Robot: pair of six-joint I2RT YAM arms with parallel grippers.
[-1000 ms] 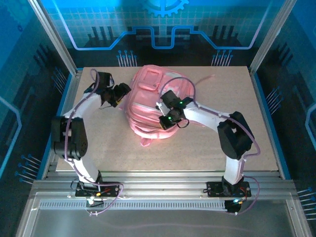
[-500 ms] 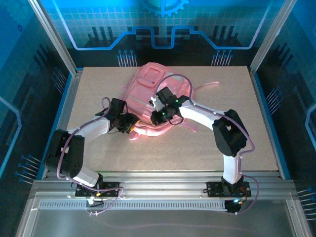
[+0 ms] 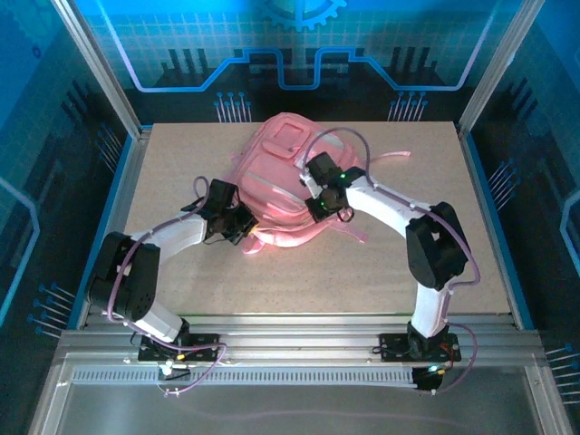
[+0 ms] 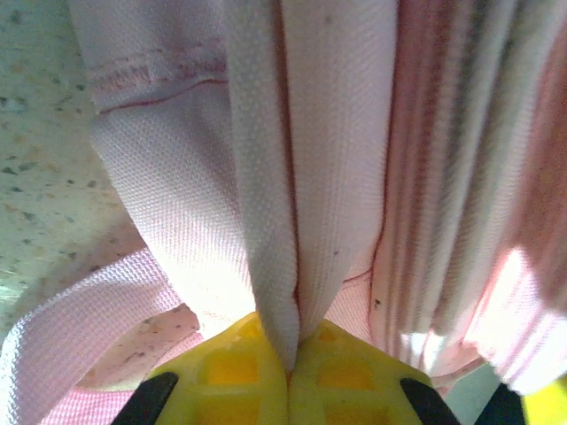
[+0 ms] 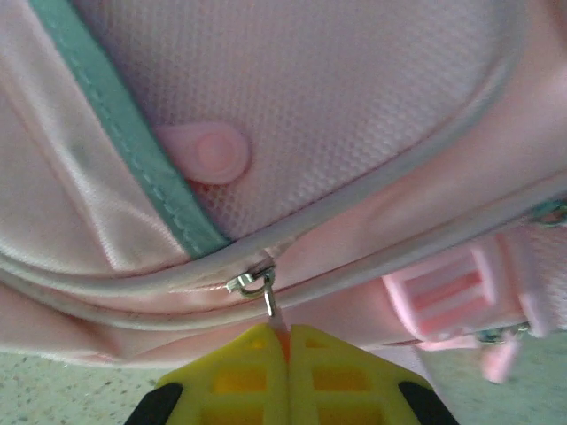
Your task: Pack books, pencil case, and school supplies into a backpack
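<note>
The pink backpack [image 3: 276, 172] lies flat in the middle of the table. My left gripper [image 3: 246, 227] is at its near-left edge, and the yellow fingers [image 4: 232, 376] are shut on a fold of pale pink backpack fabric [image 4: 285, 177]. My right gripper [image 3: 320, 210] is at the near-right side of the backpack [image 5: 354, 106], shut on the pink tab of the metal zipper pull [image 5: 267, 297] on the grey-piped zip line. The books, pencil case and school supplies are out of view.
A pink strap [image 3: 391, 156] trails to the right of the backpack and another [image 3: 352, 232] lies near my right wrist. A webbing strap [image 4: 80, 310] lies on the speckled table [image 3: 381, 272], with bare board in front of the backpack.
My left arm swung from the backpack's far-left side to its near-left edge and shut on the fabric. My right gripper, still shut, shifted right; the backpack shifted with it.
</note>
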